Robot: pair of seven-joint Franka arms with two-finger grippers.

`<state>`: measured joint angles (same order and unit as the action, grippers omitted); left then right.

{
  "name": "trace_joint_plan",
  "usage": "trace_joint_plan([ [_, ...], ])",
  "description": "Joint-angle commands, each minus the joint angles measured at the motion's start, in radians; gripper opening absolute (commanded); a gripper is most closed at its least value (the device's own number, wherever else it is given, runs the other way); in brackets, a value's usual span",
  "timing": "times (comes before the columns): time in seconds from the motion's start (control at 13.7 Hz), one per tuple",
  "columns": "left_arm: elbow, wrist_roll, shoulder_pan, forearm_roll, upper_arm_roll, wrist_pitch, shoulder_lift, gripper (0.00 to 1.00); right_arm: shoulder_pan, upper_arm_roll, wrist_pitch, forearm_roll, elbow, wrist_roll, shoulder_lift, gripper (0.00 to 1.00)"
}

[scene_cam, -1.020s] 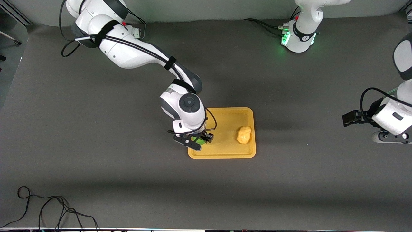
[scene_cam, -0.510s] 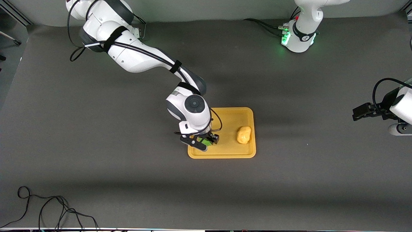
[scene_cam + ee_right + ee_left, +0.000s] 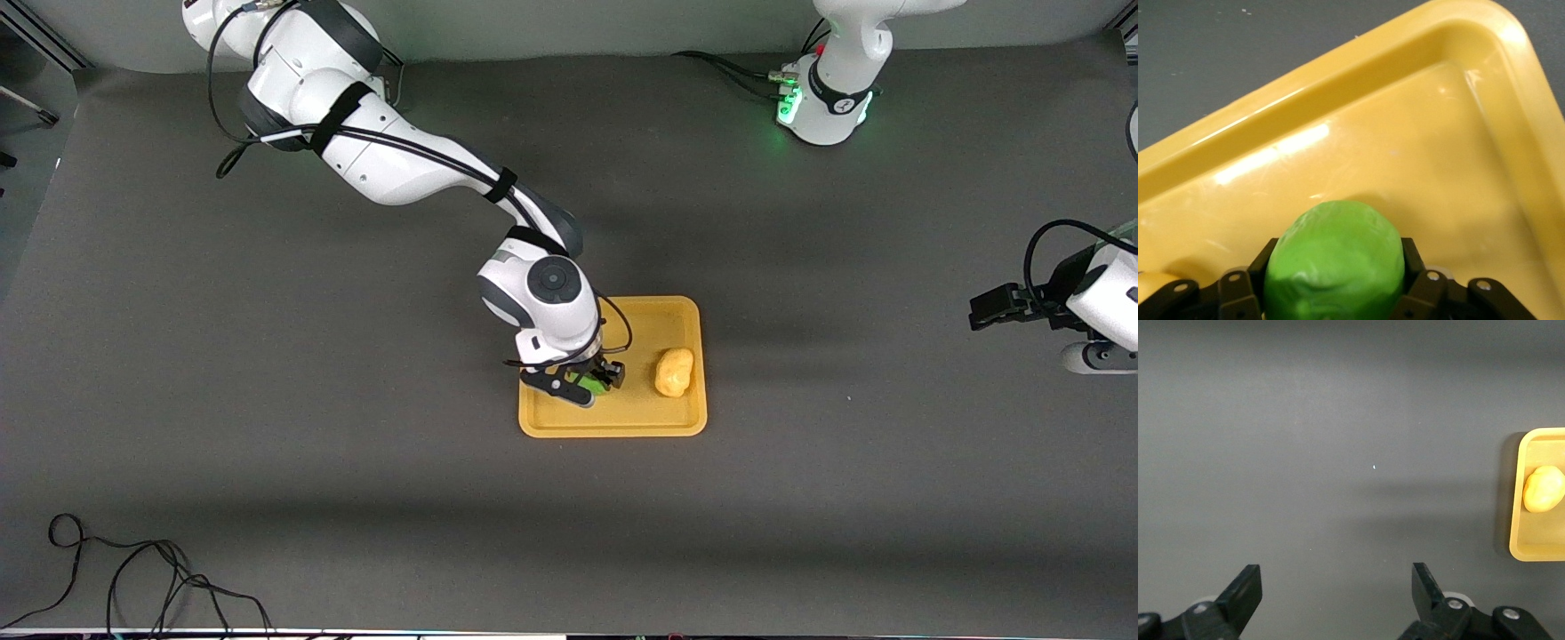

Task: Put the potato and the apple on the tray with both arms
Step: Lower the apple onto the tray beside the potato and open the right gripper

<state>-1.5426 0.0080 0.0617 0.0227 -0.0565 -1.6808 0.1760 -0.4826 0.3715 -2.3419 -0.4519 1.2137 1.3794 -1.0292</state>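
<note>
The flat rectangular orange-yellow plastic tray [image 3: 613,420] with rounded corners and a low raised rim lies on the dark grey table cover [image 3: 267,400], about midway between the two arms' ends of the table. Reaching down from its base at the top of the front view, the white jointed right arm [image 3: 400,164] brings its black two-finger right gripper [image 3: 584,384] over the tray's half toward the right arm's end, at roughly nine o'clock from the tray's centre. Its fingers are clamped on the small round bright green apple [image 3: 1335,267], one finger on each flank; the right wrist view shows the glossy tray floor and its rim [image 3: 1338,80] close beneath the fruit, though whether the apple touches the floor cannot be told. The small lumpy yellow-tan potato [image 3: 674,372] rests inside the tray at about three o'clock from its centre, just beside the rim toward the left arm's end, apart from the apple and the gripper. The white left arm [image 3: 1102,302] waits toward its own end of the table, well apart from the tray; its black left gripper [image 3: 1337,600] hangs over bare table cover with fingers spread wide and nothing between them, the potato [image 3: 1543,489] and a tray corner [image 3: 1519,547] showing farther off in the left wrist view.
</note>
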Motion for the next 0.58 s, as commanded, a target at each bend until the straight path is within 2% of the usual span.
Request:
trace_joint_plan([
  [0.0,-0.022,0.024,0.010,-0.010,-0.002,-0.002,-0.026,1.00,-0.014,-0.008,-0.002,-0.016,-0.043,0.024,-0.025,0.51],
  [0.07,-0.022,0.024,0.012,-0.010,-0.002,-0.002,-0.027,1.00,-0.013,-0.009,-0.002,-0.017,-0.043,0.023,-0.025,0.85],
  [0.15,-0.022,0.024,0.021,-0.010,-0.002,-0.001,-0.033,1.00,-0.005,-0.009,-0.002,-0.017,-0.043,0.020,-0.023,1.00],
  [0.36,-0.022,0.024,0.020,-0.010,-0.005,0.001,-0.043,1.00,0.044,0.007,0.033,-0.013,-0.043,0.020,0.015,1.00],
  [0.51,-0.024,0.023,0.017,-0.010,-0.006,-0.005,-0.041,1.00,0.097,0.047,0.177,-0.014,-0.042,-0.015,0.108,1.00],
])
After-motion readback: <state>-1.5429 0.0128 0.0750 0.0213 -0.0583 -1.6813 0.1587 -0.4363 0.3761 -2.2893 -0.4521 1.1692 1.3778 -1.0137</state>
